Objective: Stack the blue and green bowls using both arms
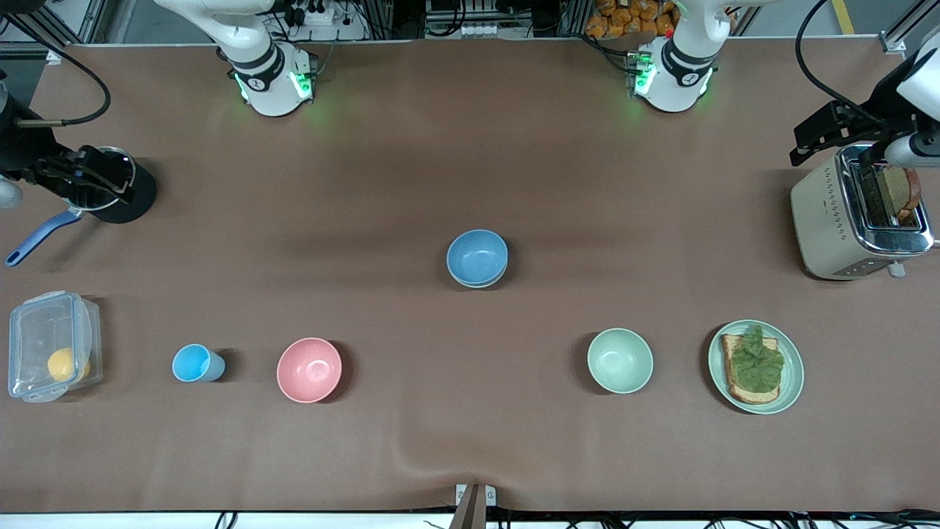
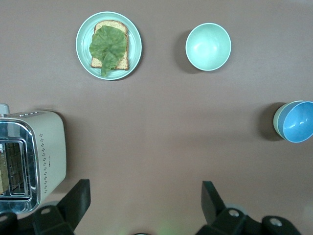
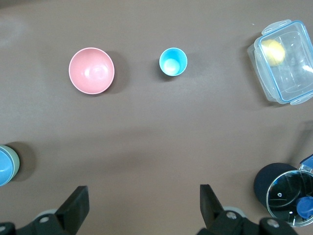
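The blue bowl [image 1: 477, 254] sits in the middle of the table, nested inside the green bowl [image 2: 276, 120], whose sage rim shows round it. Both also show in the right wrist view: the blue bowl [image 3: 3, 166] and the green bowl's rim [image 3: 16, 164]. My left gripper [image 1: 822, 134] is open and empty, high over the toaster's end of the table; its fingers [image 2: 80, 192] frame bare table. My right gripper [image 1: 94, 173] is open and empty, high over the black pot; its fingers [image 3: 78, 196] also frame bare table.
A mintier pale green bowl [image 1: 620, 360] and a green plate with toast and lettuce [image 1: 756, 366] lie nearer the front camera toward the left arm's end. A toaster [image 1: 855, 213] stands there. A pink bowl [image 1: 309, 369], light-blue cup [image 1: 194, 363], clear box [image 1: 51, 345] and black pot [image 1: 117, 192] are toward the right arm's end.
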`<state>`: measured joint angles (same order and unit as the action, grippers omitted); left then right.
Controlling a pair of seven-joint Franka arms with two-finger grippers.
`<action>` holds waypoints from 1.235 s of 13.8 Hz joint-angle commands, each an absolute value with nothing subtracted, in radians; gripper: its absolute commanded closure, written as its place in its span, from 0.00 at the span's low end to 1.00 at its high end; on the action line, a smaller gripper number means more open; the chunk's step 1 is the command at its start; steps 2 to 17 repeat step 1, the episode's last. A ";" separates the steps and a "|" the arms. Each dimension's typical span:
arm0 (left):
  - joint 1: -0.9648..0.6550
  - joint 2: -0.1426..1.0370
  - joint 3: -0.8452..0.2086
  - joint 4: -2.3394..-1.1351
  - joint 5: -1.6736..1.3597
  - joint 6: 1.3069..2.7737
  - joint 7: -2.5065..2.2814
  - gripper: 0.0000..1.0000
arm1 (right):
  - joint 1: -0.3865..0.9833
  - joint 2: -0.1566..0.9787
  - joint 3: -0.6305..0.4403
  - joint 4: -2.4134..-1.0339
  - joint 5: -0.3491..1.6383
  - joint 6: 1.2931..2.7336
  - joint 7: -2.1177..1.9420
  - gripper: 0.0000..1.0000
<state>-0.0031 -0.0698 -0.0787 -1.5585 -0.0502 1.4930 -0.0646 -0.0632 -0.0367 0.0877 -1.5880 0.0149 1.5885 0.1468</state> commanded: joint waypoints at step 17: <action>0.003 -0.087 -0.077 -1.569 -0.067 1.485 -0.051 0.00 | -0.063 -0.046 0.092 -1.594 -0.006 1.583 0.138 0.00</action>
